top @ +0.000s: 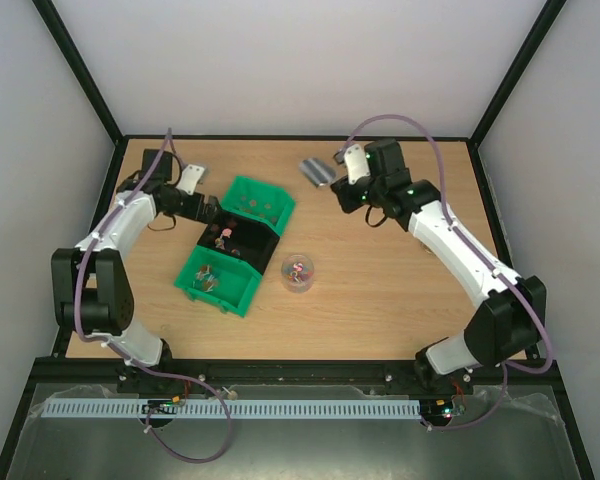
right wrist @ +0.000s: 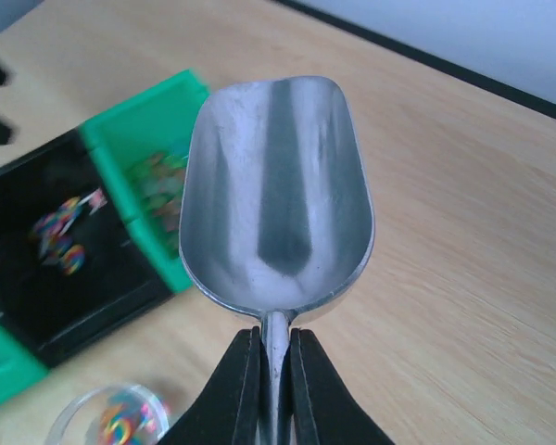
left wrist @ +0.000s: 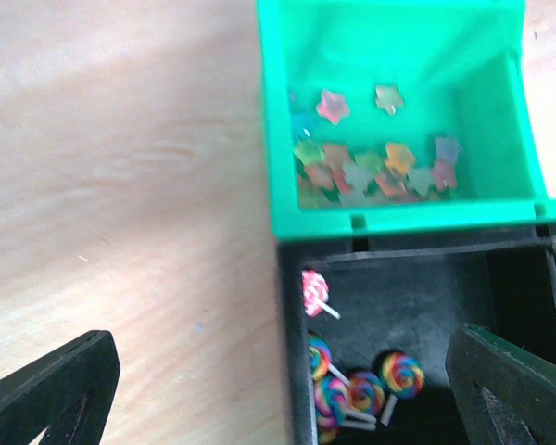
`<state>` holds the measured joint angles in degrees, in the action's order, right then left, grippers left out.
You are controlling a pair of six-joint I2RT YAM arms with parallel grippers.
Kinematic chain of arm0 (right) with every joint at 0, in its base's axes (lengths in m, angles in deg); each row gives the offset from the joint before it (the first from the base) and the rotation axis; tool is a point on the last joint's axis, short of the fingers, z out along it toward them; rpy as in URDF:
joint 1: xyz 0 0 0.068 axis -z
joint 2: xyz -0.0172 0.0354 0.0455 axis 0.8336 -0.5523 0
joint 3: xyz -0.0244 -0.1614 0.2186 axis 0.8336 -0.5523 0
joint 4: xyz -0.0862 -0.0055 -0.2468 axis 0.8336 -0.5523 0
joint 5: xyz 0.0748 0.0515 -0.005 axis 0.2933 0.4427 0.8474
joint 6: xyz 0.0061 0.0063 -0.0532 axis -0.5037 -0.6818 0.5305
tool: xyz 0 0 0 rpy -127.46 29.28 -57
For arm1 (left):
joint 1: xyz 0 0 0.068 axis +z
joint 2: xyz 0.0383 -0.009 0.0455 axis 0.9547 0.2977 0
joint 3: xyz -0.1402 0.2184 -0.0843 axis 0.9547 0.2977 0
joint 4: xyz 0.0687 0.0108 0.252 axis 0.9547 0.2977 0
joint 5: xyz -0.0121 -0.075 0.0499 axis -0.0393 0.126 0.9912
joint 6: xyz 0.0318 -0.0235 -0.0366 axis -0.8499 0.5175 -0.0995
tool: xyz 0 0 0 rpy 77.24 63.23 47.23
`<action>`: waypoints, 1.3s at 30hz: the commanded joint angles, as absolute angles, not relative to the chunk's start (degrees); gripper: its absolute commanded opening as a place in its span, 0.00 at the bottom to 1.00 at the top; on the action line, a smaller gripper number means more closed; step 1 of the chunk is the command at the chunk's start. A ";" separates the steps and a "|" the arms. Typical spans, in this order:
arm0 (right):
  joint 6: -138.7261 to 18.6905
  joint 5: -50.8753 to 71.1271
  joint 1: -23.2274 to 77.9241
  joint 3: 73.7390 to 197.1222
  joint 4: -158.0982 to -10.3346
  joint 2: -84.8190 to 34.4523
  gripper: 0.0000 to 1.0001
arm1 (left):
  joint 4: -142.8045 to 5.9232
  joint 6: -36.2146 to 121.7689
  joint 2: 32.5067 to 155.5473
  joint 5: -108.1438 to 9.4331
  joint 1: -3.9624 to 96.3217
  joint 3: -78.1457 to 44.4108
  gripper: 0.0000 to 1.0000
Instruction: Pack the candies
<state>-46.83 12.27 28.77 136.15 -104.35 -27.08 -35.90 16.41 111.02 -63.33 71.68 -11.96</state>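
Observation:
The candies lie in three bins set in a row. Small star-shaped sweets (left wrist: 371,167) fill a green bin (left wrist: 278,111), and swirl lollipops (left wrist: 352,385) sit in the black bin (left wrist: 445,287) beside it. My left gripper (left wrist: 278,408) hovers open over the black bin's left wall, holding nothing. At the back of the table my right gripper (right wrist: 275,371) is shut on the handle of an empty silver scoop (right wrist: 278,185), held in the air. A small clear jar (top: 298,272) holds some coloured candies.
A second green bin (top: 220,280) closes the near end of the row. The jar stands just right of the bins. Black frame posts and grey walls bound the wooden table (top: 400,270) on three sides.

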 commanded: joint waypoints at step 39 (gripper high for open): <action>-60.60 6.20 40.18 110.93 -76.12 -40.87 0.18 | -41.32 18.19 108.27 -58.01 74.96 -15.46 0.99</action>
<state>-59.95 4.88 40.33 112.02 -73.29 -41.46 -40.51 18.53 109.03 -58.53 74.61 -15.94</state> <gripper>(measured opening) 0.146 0.993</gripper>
